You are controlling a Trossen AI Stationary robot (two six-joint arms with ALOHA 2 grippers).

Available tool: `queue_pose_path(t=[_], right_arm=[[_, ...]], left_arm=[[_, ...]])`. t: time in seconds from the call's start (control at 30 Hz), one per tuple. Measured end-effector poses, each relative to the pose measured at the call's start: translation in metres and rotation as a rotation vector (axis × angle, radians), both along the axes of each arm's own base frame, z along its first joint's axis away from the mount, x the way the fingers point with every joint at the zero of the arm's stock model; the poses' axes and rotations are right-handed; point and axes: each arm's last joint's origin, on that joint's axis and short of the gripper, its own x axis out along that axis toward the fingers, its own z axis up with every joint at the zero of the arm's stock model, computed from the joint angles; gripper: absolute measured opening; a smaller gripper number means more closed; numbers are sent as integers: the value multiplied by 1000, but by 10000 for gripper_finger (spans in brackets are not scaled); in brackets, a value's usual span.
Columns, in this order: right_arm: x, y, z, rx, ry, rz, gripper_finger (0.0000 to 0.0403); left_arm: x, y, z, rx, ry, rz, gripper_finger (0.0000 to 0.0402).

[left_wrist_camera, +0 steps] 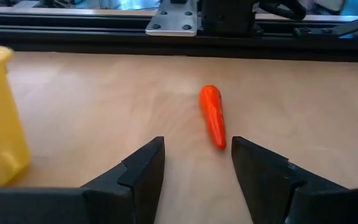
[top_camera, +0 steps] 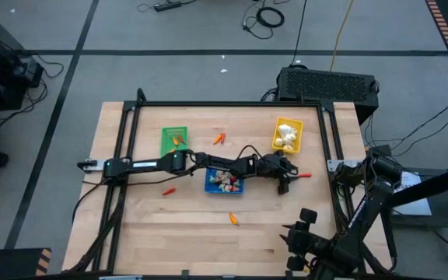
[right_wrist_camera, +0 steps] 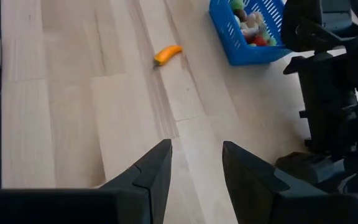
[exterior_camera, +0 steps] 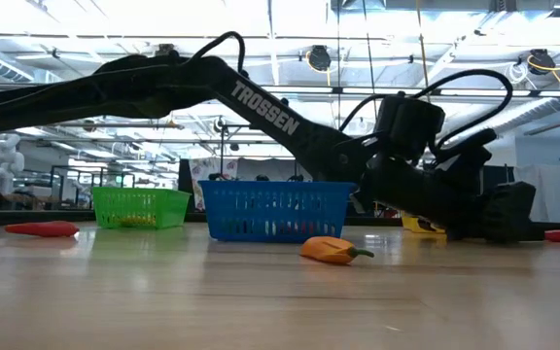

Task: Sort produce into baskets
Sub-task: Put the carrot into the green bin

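Toward the tabletop's right edge, just past the left claw point(left_wrist_camera: 196, 163), lies a red carrot-like piece point(left_wrist_camera: 213, 116), its long axis nearly in line with the claw's reach. Those fingers stand apart, empty. Right claw point(right_wrist_camera: 196, 163) waits open by the near-right corner, farther off.

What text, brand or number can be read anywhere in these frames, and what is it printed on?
"TROSSEN": white capitals on the left arm's dark link, seen in the low view.
No other text is legible; nothing readable shows on the baskets, the table or the black box behind the table.
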Motion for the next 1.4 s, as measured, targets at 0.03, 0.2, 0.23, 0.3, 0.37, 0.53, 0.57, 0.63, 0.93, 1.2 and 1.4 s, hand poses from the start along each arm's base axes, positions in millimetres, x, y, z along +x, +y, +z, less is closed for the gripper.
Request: queue_pose_path(t=[0.03,0.2,0.23,0.3,0.37,0.53,0.57,0.63,0.93,1.2,1.4], right_arm=[[0,0,0,-1,2,0,134],[0,0,0,-14,10,15,134],[0,0,0,-16,11,17,134],[1,-1,0,-18,11,18,134],[2,-2,0,-23,12,18,134],[5,-4,0,-25,15,8,134],[6,-4,0,-28,17,10,134],[6,-4,0,-33,20,16,134],[6,-4,0,-32,22,18,134],[6,-4,0,-32,22,18,134],[6,-5,0,-34,18,15,134]], left_arm=[[0,1,0,-6,0,-16,195],[0,-2,0,-5,3,-52,195],[0,-3,-1,4,6,-59,195],[0,-6,-1,8,9,-65,195],[0,-7,0,7,11,-61,195],[0,-7,-1,8,14,-47,195],[0,-7,0,8,14,-47,195],[0,-7,0,8,14,-47,195],[0,-7,-1,-4,17,-44,180],[0,-7,0,-12,18,-42,159],[0,-9,0,-14,24,-43,159]])
